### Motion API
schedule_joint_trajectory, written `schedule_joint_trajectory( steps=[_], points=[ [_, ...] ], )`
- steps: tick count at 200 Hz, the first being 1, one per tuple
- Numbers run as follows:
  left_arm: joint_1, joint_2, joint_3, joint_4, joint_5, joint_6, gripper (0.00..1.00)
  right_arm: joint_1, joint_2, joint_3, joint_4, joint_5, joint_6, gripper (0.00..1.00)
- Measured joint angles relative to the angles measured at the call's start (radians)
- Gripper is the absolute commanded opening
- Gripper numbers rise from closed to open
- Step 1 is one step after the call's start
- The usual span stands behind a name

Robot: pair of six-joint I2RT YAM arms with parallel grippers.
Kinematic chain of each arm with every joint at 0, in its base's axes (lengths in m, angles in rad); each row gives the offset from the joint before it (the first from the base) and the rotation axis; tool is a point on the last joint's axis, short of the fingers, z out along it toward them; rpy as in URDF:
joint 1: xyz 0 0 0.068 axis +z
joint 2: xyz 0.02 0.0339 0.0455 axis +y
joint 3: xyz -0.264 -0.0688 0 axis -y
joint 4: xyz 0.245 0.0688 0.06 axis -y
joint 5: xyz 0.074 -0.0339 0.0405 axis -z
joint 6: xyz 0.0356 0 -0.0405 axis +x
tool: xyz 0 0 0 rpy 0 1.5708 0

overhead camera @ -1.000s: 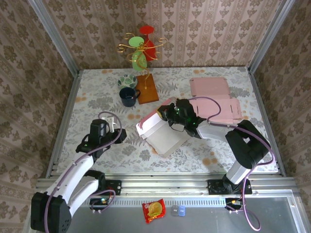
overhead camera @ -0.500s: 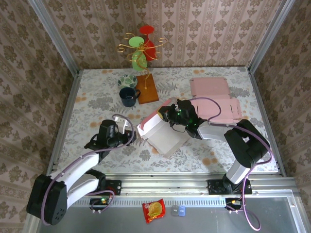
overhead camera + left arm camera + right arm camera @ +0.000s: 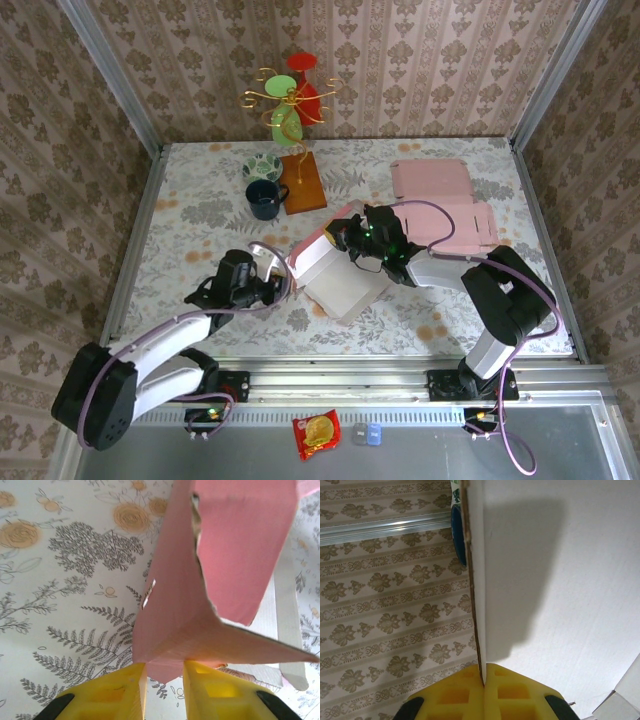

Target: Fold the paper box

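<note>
The paper box is sitting half-formed in the middle of the flowered desk, between the two arms. Its white inner panel is facing up and its pink outer walls are rising along the far-left side.

The right tool is reaching in from the right and clamping one raised wall at the box's far edge. In the right wrist view, its yellow fingers are pressing together on the thin edge of the white cardboard, which is standing upright straight out from the right tool. Patterned wallpaper is showing to the left of it.

The left tool is lying low over the desk and meeting the box's near-left corner. From the left wrist camera, the left tool is holding its yellow fingers a little apart. The pointed corner of a pink flap is dipping into the gap between them. I cannot tell whether they are actually pinching the cardboard or only bracketing it. That flap is tilting up and away from the desk, with a small slot cut near its folded edge.

Flat pink box blanks are lying at the far right of the desk, just behind the right arm. At the far left-centre, a dark blue mug is standing just beside a wooden base. A patterned bowl is sitting just behind the mug. A gold wire stand with red and green discs is rising from the wooden base. A red snack packet is lying on the metal ledge in front of the arm bases.
</note>
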Motion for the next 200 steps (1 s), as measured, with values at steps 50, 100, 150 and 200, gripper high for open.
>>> schedule_joint_trajectory(
  steps=[50,100,150,200],
  points=[
    [-0.033,0.053,0.012,0.026,-0.022,0.024,0.21,-0.002,0.009,0.0,0.016,-0.003,0.0,0.0],
    [-0.051,0.09,0.044,0.029,-0.04,0.04,0.16,-0.005,0.016,0.0,0.025,-0.002,0.005,0.0],
    [-0.058,0.117,0.06,0.032,-0.061,0.049,0.17,-0.004,0.027,0.0,0.047,0.005,0.009,0.0],
    [-0.059,0.127,0.061,0.052,-0.121,0.018,0.18,0.006,0.04,-0.002,0.085,0.037,0.015,0.0]
  ],
)
